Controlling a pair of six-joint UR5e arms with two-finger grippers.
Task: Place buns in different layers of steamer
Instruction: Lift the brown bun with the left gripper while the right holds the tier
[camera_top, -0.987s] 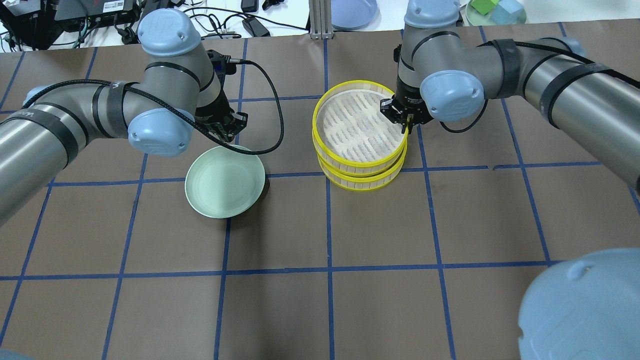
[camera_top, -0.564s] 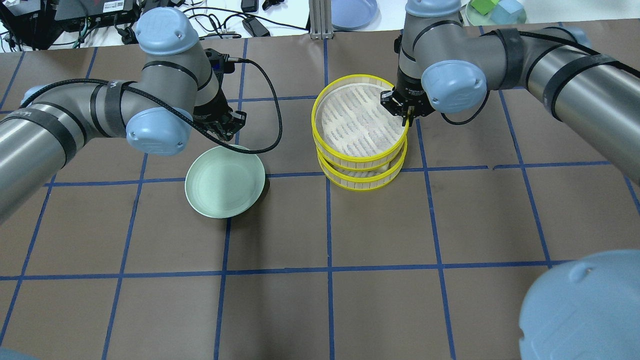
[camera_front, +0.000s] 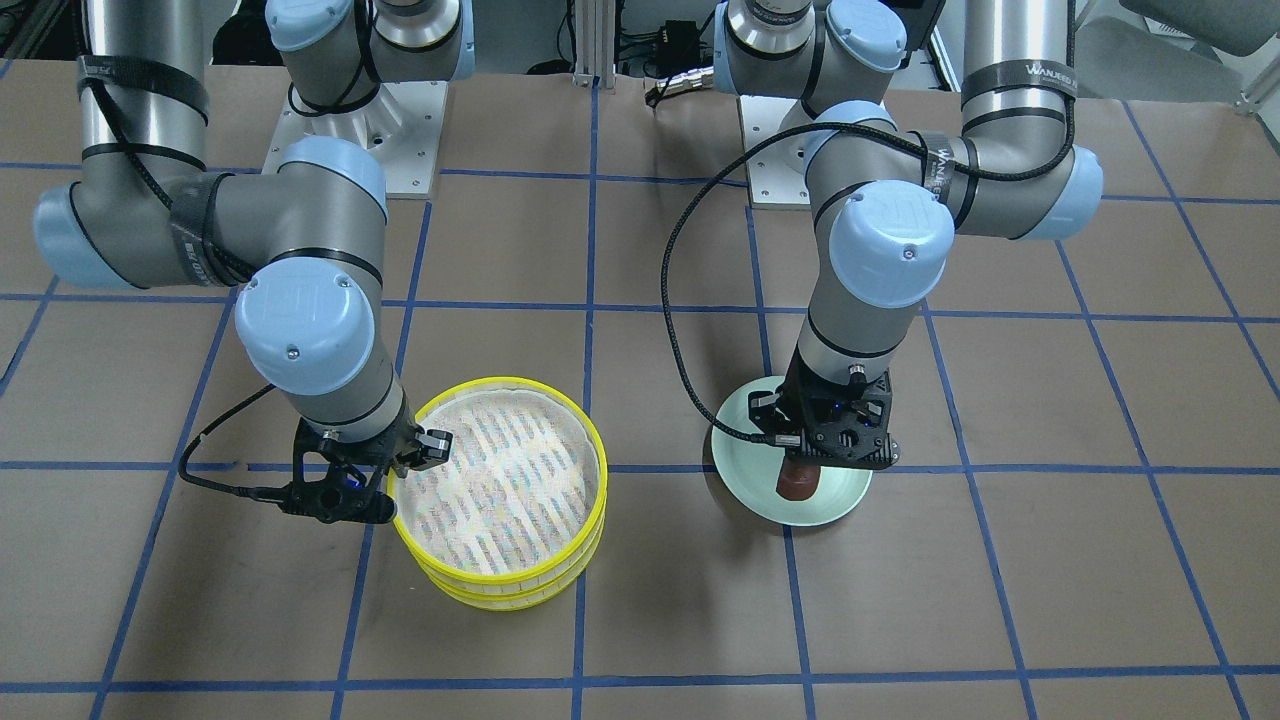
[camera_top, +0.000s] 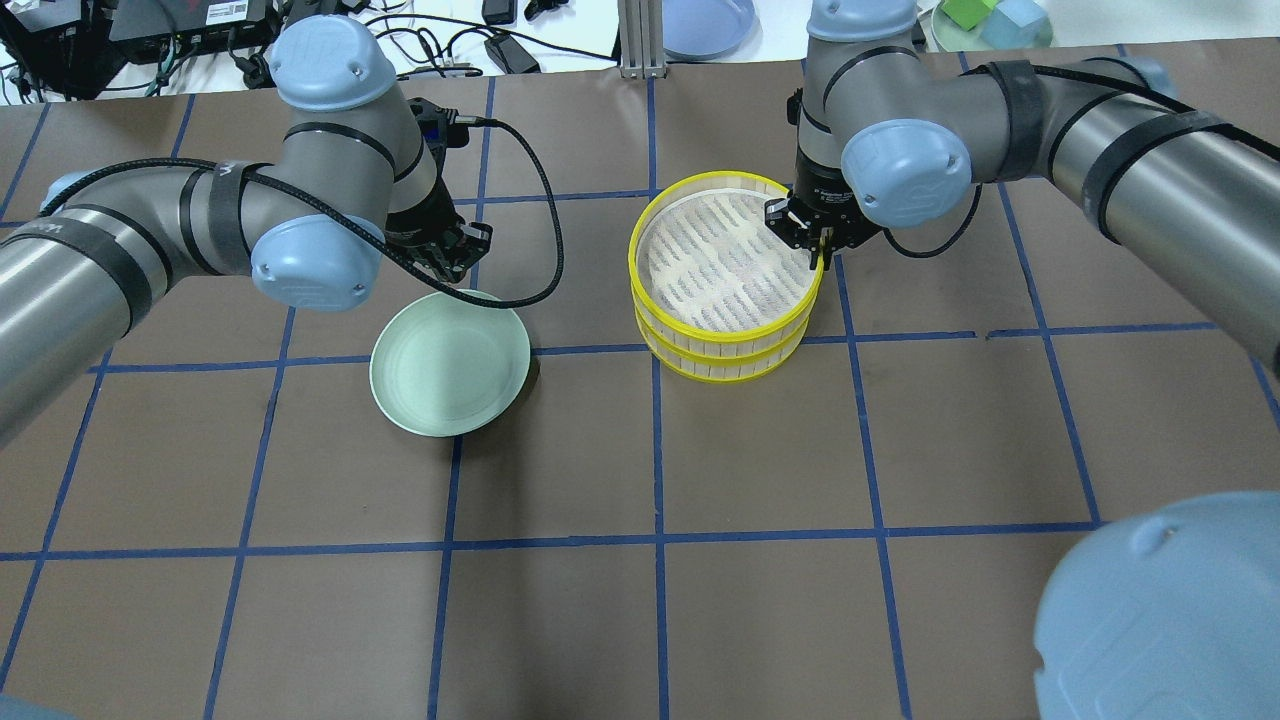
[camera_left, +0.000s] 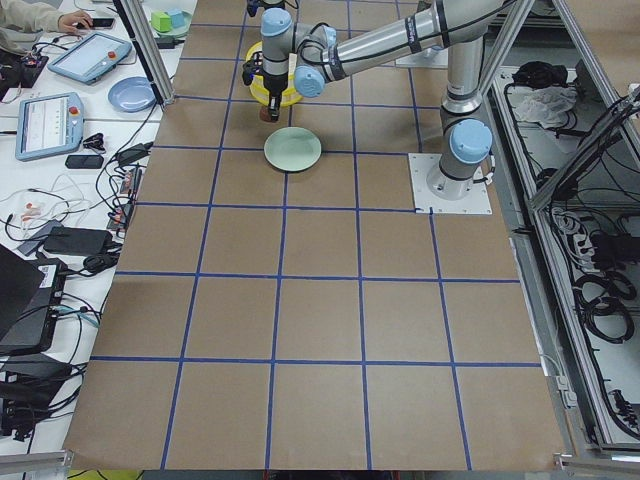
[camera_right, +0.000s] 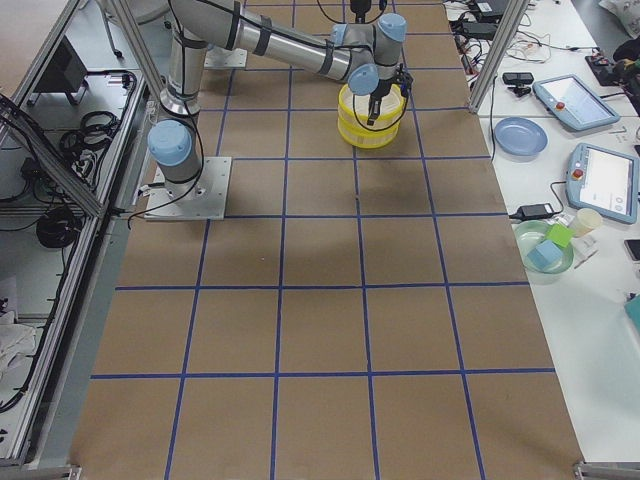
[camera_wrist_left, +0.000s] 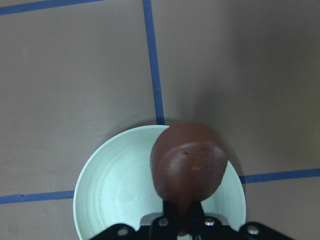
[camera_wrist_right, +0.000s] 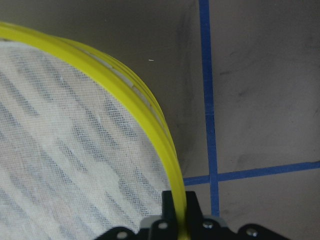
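Two yellow-rimmed steamer layers are stacked, the upper layer on the lower layer. My right gripper is shut on the upper layer's rim, also seen in the front view. The upper layer's white mesh is bare. My left gripper is shut on the dark reddish-brown bun and holds it just above the pale green plate. The left wrist view shows the bun hanging over the plate. The cream-white bun is hidden.
The table is brown paper with blue tape lines. Beyond its far edge lie cables, a blue plate and a bowl of coloured blocks. A post stands at the back middle.
The upper layer, offset in my right gripper before, has shifted and sits lined up on the lower layer. My left arm has hardly moved.
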